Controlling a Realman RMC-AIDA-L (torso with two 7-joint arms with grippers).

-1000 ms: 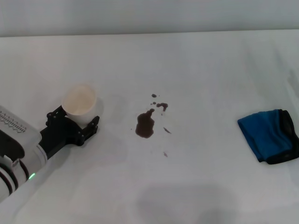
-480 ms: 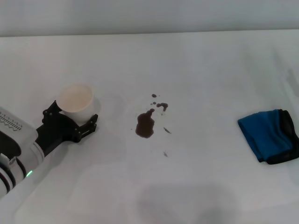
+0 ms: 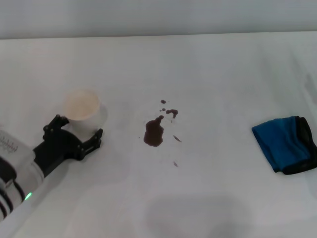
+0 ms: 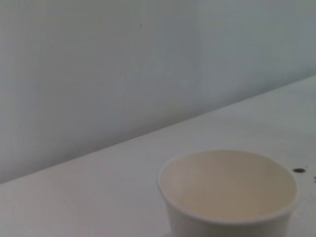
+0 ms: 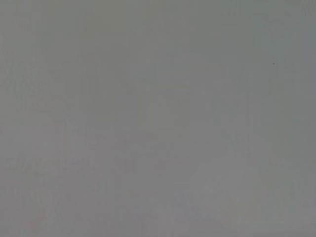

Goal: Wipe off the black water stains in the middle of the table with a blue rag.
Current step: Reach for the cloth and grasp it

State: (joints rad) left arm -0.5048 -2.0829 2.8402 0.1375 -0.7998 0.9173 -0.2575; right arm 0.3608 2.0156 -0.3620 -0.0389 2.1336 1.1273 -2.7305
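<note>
The left gripper (image 3: 77, 135) is sitting at the table's (image 3: 208, 64) left side with its fingers spread apart, the white paper cup (image 3: 82, 109) standing upright between them and not being grasped. The black water stains (image 3: 154, 133) are lying near the table's centre, with small droplets scattered around the main blotch, while the blue rag (image 3: 286, 144) is resting folded well apart at the right edge; the right gripper is not showing in any view

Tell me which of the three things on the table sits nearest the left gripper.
The white paper cup: it stands upright between the open fingers of the left gripper. The black water stains lie mid-table, and the blue rag is farthest, toward the robot's right.
</note>
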